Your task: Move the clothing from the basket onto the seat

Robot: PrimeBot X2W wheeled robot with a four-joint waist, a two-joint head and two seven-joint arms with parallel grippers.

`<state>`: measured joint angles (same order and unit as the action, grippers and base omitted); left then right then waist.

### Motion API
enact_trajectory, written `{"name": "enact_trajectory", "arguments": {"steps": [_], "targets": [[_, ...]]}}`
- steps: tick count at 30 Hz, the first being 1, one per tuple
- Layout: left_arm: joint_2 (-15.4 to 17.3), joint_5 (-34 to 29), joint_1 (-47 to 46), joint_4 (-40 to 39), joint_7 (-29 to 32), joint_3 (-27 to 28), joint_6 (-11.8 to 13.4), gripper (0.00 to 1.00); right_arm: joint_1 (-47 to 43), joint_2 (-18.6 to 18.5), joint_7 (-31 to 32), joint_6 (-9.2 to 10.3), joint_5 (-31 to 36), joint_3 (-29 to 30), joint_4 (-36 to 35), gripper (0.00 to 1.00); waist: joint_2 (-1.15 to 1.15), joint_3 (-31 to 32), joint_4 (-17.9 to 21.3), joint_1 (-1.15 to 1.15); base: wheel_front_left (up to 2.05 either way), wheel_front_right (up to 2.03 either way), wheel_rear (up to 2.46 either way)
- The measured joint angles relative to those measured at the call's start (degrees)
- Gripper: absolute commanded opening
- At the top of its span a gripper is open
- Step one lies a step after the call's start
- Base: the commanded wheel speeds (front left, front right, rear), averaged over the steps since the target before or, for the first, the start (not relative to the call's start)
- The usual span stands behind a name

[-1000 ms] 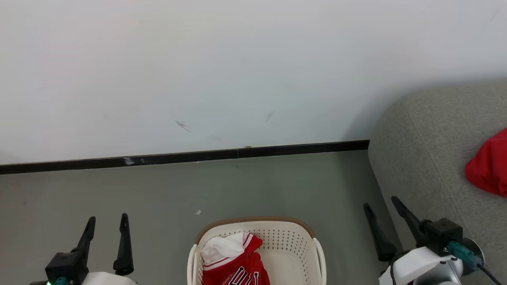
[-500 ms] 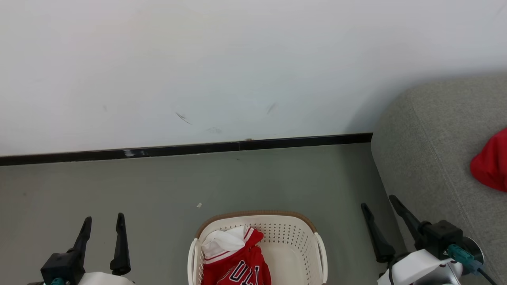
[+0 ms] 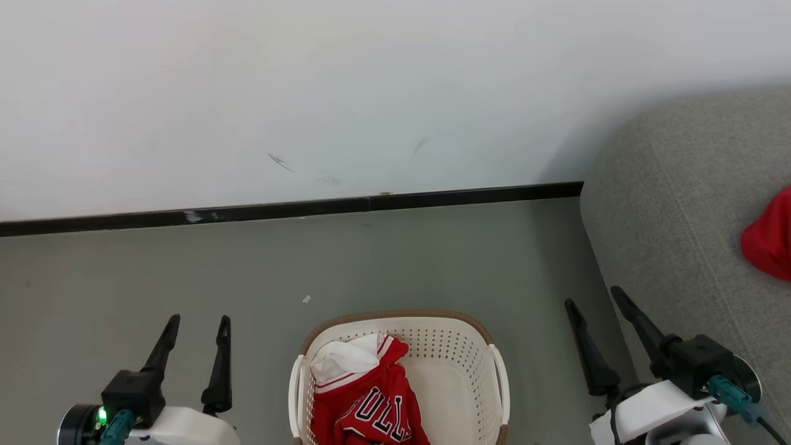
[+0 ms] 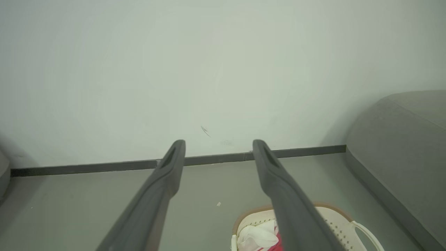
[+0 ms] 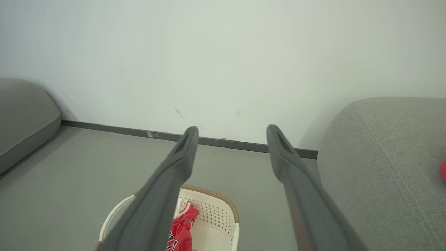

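A red jersey (image 3: 371, 408) with white lining and dark lettering lies bunched in the left half of the basket (image 3: 460, 352). Its white fold is pressed against the far-left wall, and the right half of the basket is bare. A plain red garment (image 3: 769, 238) already rests on the sofa (image 3: 673, 204), well to the right of the basket. The job looks about half done, with the jersey left to fetch.

The left gripper (image 3: 199, 319) hovers left of the basket and the right gripper (image 3: 591, 298) hovers right of it. Both have their fingers spread wide with nothing between them.

The cloth is soft and heaped, so a shallow pinch may catch only the white fold and slip off. A trailing hem could hook on the brown rim and drag or tip the light basket. A finger lowered too near the perforated wall could strike it or snag in a hole. On the carry rightward, dangling cloth may brush the sofa's rounded edge and drop short.

The floor (image 3: 401, 259) is open left of the basket and beyond it, up to the dark baseboard (image 3: 432, 199). To the right, the right gripper sits in the narrow strip between basket and sofa. The basket's near end is cut off in the head view, so the room there cannot be told.
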<state>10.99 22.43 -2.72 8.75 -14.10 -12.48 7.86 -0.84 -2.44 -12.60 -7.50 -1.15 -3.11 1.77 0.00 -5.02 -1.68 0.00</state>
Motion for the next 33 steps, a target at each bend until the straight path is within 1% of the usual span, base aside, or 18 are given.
{"name": "enact_trajectory", "arguments": {"steps": [1, 5, 9, 18, 22, 25, 28, 33], "targets": [[-0.1, -0.2, -0.8, 0.2, 0.3, -0.6, 0.0, 1.00, 0.0, 0.0, 0.0, 0.00, 0.0, 0.0, -0.5, 1.00, 0.00, -0.3, 0.1, 0.00, 0.00, 0.00, 0.00], [-0.9, -0.6, -3.7, 1.2, 1.5, -3.5, -1.8, 1.00, 0.2, 0.0, 0.0, 0.00, -0.1, -0.1, -2.7, 1.00, 0.00, -1.8, 0.5, 0.00, 0.00, 0.00, 0.00], [-2.5, -1.3, -6.2, 2.9, 2.8, -6.7, -3.0, 1.00, 0.2, 0.0, 0.0, 0.00, -0.3, 0.5, -4.1, 1.00, 0.00, -3.4, 1.0, 0.00, 0.00, 0.00, 0.00], [-5.8, -3.6, -10.2, 9.2, 5.3, -12.7, -5.8, 1.00, 0.1, 0.1, 0.0, 0.00, 0.5, 6.0, -7.8, 1.00, 0.00, -7.7, 2.6, 0.00, 0.00, 0.00, 0.00], [-6.9, -3.9, -12.3, 11.6, 5.6, -14.4, -6.5, 1.00, 0.1, 0.1, 0.0, 0.00, 0.8, 8.1, -9.9, 1.00, 0.00, -10.0, 3.4, 0.00, 0.00, 0.00, 0.00], [-7.5, -4.2, -14.3, 13.0, 5.6, -15.2, -6.6, 1.00, 0.4, 0.1, -0.1, 0.01, 1.2, 8.6, -11.7, 1.00, 0.00, -11.8, 4.1, 0.00, 0.00, 0.00, 0.00], [-7.6, -4.5, -16.0, 14.8, 5.6, -15.7, -7.0, 1.00, 2.0, 0.1, -0.2, 0.00, 1.2, 8.8, -13.2, 1.00, 0.00, -13.7, 4.8, 0.00, 0.00, 0.00, 0.00], [-7.9, -4.9, -17.9, 18.0, 5.6, -16.9, -7.0, 1.00, 5.9, 0.1, -0.6, 0.00, 1.2, 7.8, -15.7, 1.00, 0.00, -16.9, 6.1, 0.00, 0.00, 0.00, 0.00]]}}
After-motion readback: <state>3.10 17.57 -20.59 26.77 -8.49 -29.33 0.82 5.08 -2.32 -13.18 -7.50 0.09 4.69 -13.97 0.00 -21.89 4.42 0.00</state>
